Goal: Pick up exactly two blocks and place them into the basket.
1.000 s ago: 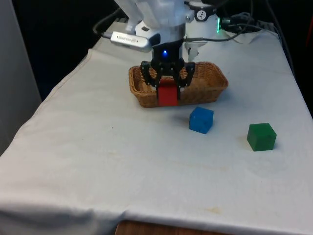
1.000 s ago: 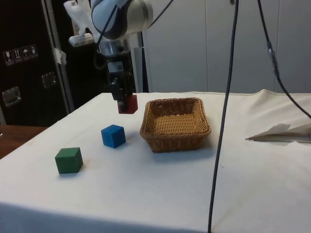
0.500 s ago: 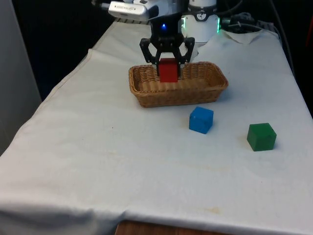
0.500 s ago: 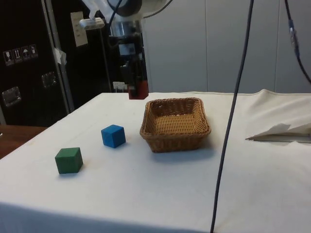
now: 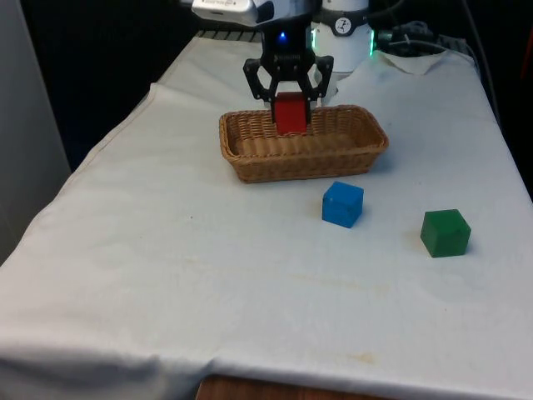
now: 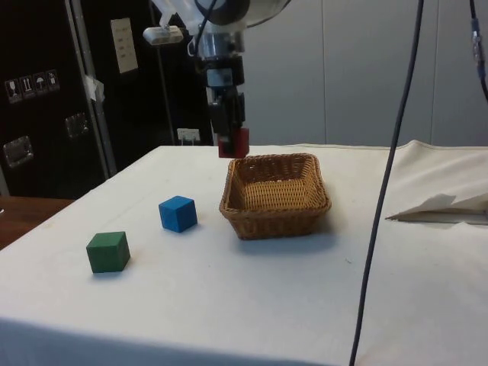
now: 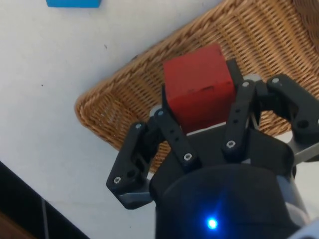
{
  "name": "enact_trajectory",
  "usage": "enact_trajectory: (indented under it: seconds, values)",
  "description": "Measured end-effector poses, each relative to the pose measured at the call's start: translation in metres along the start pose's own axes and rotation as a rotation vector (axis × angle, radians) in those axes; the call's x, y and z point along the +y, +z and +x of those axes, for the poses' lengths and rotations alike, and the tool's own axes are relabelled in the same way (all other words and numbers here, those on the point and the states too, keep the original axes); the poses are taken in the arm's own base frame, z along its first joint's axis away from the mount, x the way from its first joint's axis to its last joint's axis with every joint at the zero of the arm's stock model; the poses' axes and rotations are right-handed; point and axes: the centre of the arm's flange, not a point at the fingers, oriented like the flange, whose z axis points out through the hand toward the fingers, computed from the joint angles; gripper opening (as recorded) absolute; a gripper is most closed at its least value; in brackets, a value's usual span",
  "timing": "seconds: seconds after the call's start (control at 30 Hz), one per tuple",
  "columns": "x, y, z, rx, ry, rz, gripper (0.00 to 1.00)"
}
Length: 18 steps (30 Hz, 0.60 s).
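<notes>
Front view: gripper holds red block w/ fingers closed on it, raised above far rim of basket, presumably to clear the wall before release. Blue block and green block sit on desk, untouched; two remain to be picked. Side view: red block hangs over basket's far corner, not yet centred. Wrist view: red block clamped between fingers, wicker beneath; drop looks premature.
</notes>
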Motion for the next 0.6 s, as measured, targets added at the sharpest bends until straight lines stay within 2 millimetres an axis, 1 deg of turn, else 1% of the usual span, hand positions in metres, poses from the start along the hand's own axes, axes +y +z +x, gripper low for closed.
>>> enact_trajectory:
  seconds: [0.13,0.17,0.37,0.4,0.6]
  values:
    - [0.001,0.006,-0.008,0.008,-0.001,-0.002,0.00]
    - [0.000,0.011,-0.014,0.011,-0.003,-0.003,0.00]
    - [0.001,0.029,-0.030,0.012,-0.007,-0.012,0.00]
    - [0.001,0.029,-0.030,0.012,-0.007,-0.012,0.00]
    - [0.001,0.045,-0.042,0.004,-0.019,-0.022,0.00]
